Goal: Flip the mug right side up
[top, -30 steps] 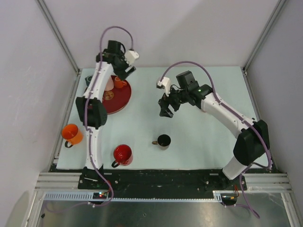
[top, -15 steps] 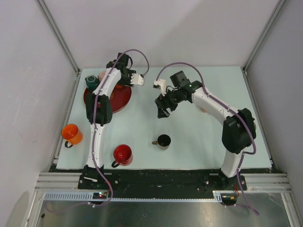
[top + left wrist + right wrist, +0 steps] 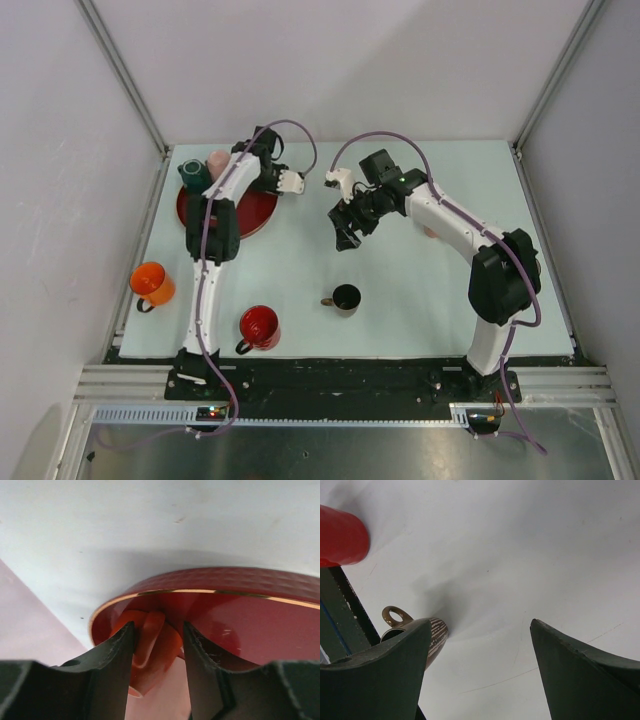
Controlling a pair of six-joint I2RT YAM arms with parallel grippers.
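A small orange mug (image 3: 152, 650) lies between my left gripper's fingers, handle showing, just over the red plate (image 3: 225, 582). My left gripper (image 3: 157, 627) is part open around it. In the top view the left gripper (image 3: 263, 182) is at the plate's (image 3: 240, 215) right rim and hides the mug. My right gripper (image 3: 347, 236) is open and empty above the bare table. A brown striped mug (image 3: 345, 297) stands upright in front of it and shows in the right wrist view (image 3: 437, 635) behind the left finger (image 3: 395, 670).
A teal mug (image 3: 192, 173) and a pink mug (image 3: 217, 160) sit at the plate's far left edge. An orange mug (image 3: 152, 283) stands at the table's left side. A red mug (image 3: 259, 327) stands near the front edge.
My left wrist has dropped and rolled over at the plate's right rim, and the small orange mug no longer shows from above. My right gripper has shifted slightly down.
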